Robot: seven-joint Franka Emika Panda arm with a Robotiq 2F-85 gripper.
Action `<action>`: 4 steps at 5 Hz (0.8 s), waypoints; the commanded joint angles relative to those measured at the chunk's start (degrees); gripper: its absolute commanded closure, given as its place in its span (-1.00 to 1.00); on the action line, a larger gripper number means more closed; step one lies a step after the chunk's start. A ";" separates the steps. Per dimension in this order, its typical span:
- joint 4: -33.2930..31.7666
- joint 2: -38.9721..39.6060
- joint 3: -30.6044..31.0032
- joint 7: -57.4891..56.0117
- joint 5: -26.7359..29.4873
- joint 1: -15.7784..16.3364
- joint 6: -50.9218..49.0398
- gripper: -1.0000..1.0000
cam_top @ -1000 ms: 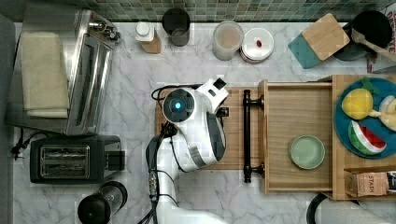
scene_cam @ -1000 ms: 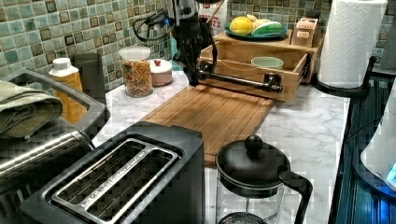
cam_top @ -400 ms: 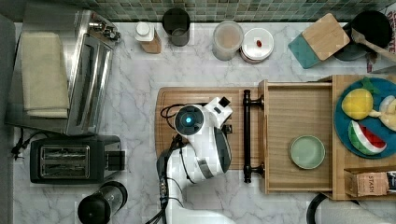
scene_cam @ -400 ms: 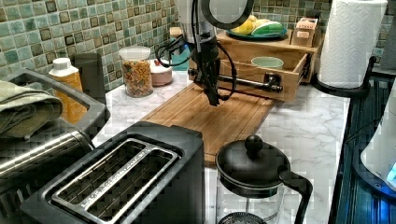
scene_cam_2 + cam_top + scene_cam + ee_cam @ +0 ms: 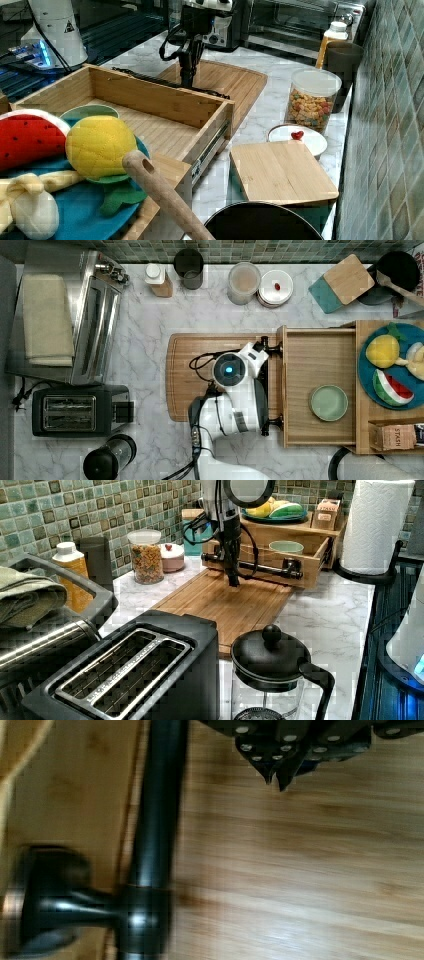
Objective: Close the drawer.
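Tool [image 5: 233,582] tips sit together, pinched to a point and holding nothing, as the wrist view shows [image 5: 278,775]. Over the last second the arm has come down and moved a little toward the drawer [image 5: 320,362]: 1 second ago its head was already over the middle of the cutting board, and now the tool hangs just beside the black bar handle [image 5: 260,568], low over the board. That puts it in place for a push on the front panel, so I judge the approach nearly done and the closing itself not begun.

The drawer stands pulled well out from its wooden cabinet, its front panel at the board's edge, with a green bowl [image 5: 328,402] lying inside. Whether the tool touches the handle I cannot tell; the wrist view shows a strip of board between them.

Room is good along the push line: nothing stands between panel and cabinet but the drawer's own travel. The bowl may slide if the push is sharp. On the desk [image 5: 145,315], the jar of cereal [image 5: 146,556] and the paper towel roll [image 5: 375,525] stand well apart.
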 commanded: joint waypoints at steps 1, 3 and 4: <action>10.08 -0.21 -6.25 -12.06 6.50 -10.45 -4.82 1.00; 13.64 1.07 -13.00 -21.87 8.56 -15.74 -1.74 1.00; 15.86 3.57 -13.85 -33.10 12.44 -20.67 2.64 1.00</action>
